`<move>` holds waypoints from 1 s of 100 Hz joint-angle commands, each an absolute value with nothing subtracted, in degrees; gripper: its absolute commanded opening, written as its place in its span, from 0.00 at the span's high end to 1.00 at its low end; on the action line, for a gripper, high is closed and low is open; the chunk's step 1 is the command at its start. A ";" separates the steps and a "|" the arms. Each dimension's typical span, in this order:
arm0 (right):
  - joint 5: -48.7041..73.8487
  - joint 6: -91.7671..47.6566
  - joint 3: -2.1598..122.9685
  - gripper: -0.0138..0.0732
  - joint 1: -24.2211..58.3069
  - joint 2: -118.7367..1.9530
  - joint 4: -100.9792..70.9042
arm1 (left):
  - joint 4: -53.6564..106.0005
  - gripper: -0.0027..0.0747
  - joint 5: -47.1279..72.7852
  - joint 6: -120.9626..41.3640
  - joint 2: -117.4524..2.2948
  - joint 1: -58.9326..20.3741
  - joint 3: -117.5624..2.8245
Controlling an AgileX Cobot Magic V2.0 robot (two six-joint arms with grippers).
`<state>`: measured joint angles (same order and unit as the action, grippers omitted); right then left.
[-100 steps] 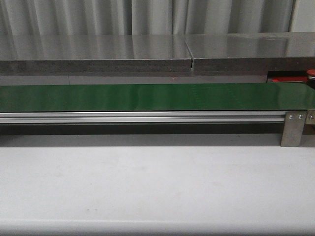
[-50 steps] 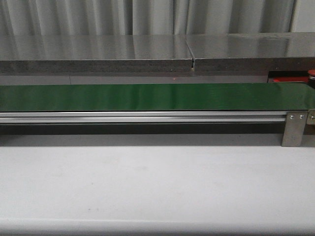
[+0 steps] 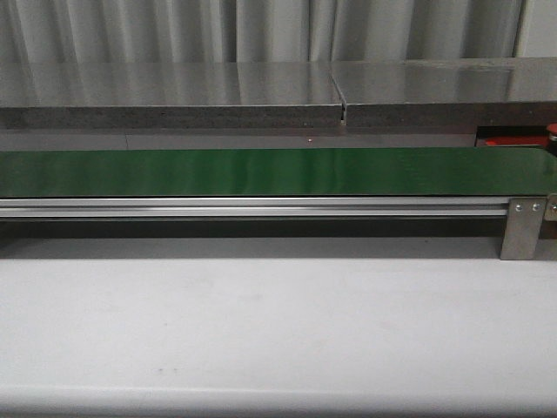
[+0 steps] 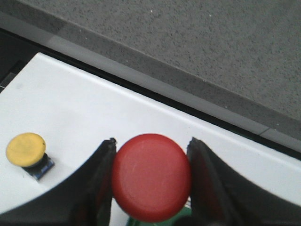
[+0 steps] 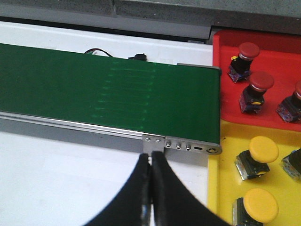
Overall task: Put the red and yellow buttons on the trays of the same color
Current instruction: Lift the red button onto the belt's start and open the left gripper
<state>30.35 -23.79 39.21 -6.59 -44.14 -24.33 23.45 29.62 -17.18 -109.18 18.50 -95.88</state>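
Left gripper (image 4: 151,188) holds a red button (image 4: 151,176) between its jaws; right gripper (image 5: 150,188) waits with jaws pressed together.

The step looks like carrying red to the green belt; the red tray (image 5: 277,47) is beside the yellow tray (image 5: 225,188), beyond the belt (image 5: 108,94). A yellow button (image 4: 26,149) sits on the white surface (image 4: 94,113); grey curtains hang behind.
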 commanded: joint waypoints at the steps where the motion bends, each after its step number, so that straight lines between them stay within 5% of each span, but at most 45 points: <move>1: 26.56 -24.53 40.60 0.92 -6.63 -43.77 -24.95 | 24.96 0.99 23.69 -17.04 -102.13 16.65 -90.79; 67: 26.56 -24.53 40.60 0.92 -6.63 -43.77 -24.95 | 25.45 0.97 12.51 -17.04 -99.17 11.72 -71.71; 76: 26.56 -24.53 40.60 0.92 -6.63 -43.77 -24.95 | 25.45 0.84 13.44 -17.18 -99.17 11.58 -71.71; 100: 26.56 -24.53 40.60 0.92 -6.63 -43.77 -24.95 | 27.84 0.18 15.21 -18.42 -99.17 11.54 -71.82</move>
<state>30.35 -23.79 39.21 -6.59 -44.14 -24.33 25.33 17.38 -18.12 -102.04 11.93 -70.26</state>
